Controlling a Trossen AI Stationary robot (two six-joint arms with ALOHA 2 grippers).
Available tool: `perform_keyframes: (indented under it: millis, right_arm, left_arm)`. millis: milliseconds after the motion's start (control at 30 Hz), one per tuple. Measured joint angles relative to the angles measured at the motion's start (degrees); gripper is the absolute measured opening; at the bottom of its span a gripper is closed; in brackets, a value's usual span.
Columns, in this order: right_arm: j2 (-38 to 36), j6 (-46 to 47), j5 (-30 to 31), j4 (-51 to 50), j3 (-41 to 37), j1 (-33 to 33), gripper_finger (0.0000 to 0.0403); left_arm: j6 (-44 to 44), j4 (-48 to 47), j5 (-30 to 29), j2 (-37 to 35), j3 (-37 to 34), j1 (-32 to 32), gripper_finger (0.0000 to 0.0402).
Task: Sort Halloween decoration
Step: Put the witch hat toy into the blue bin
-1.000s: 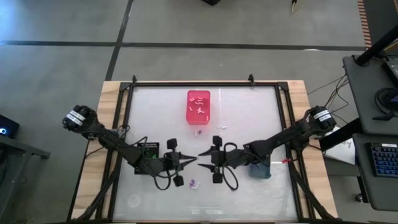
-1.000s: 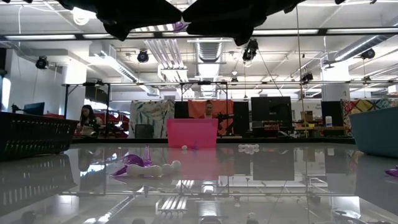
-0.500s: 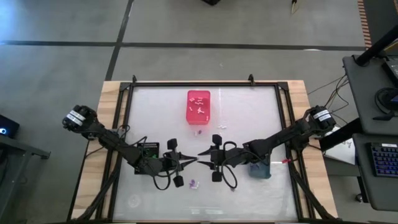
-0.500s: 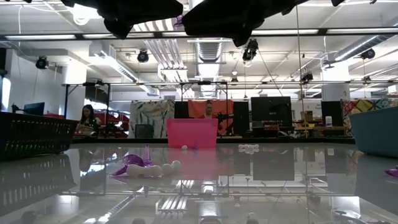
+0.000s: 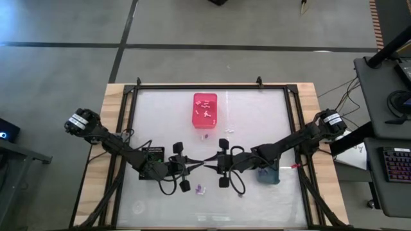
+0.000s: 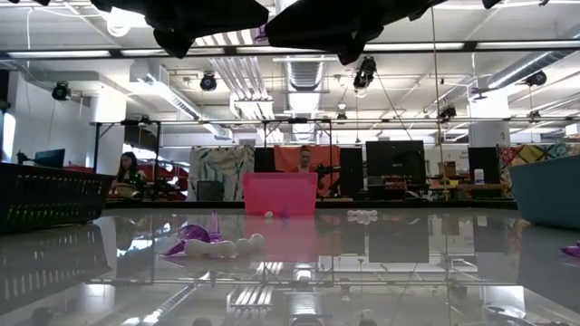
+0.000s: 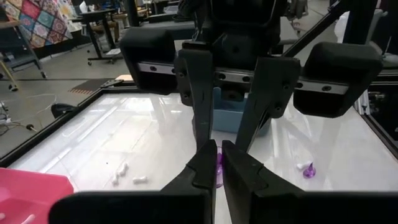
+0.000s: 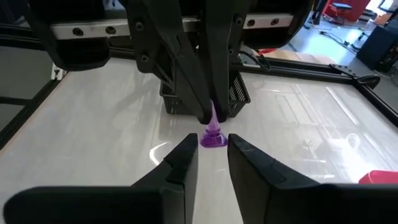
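Halloween decoration pieces are tiny, and the one in play is a purple piece (image 8: 213,134), a small cone on a flat round brim, glossy and slightly see-through. It hangs in the air over the middle of the table (image 5: 257,115), pinched at its tip by the left gripper (image 5: 196,165), whose fingers are closed on it. The right gripper (image 8: 211,142) faces it nose to nose, jaws standing narrowly apart on either side of the brim; whether the pads touch it I cannot tell. This looks like a hand-over: the left presents the wide end so the right can grasp it and carry it to its own side. A piece this small and smooth could well slip or twist if one side lets go early. Just below the grippers another purple bit (image 5: 199,189) lies loose on the table. The black bin (image 5: 154,154) sits beside the left arm and the grey-blue bin (image 5: 268,176) beside the right arm, probably where this piece is bound. Farther off are a few loose white pieces (image 5: 228,130), then the pink bin (image 5: 205,99) with white bits inside.
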Motion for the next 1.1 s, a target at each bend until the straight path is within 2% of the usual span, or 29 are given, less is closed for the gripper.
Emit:
perform_keyframes:
  millis: [300,633,1100]
  right_arm:
    - [0.01,-0.82,-0.03,0.18,0.01,-0.11,0.0061]
    - [0.02,-1.82,-0.24,-0.01,0.01,-0.09,0.0012]
    - [-0.16,-1.78,-0.17,-0.16,0.01,-0.09,0.0009]
  left_arm:
    - [0.02,-0.15,-0.02,0.02,0.0,0.0,0.0001]
    - [0.04,-0.2,-0.11,0.02,0.0,0.0,0.0001]
    - [-0.16,-0.42,-0.84,0.0,0.0,-0.02,0.0006]
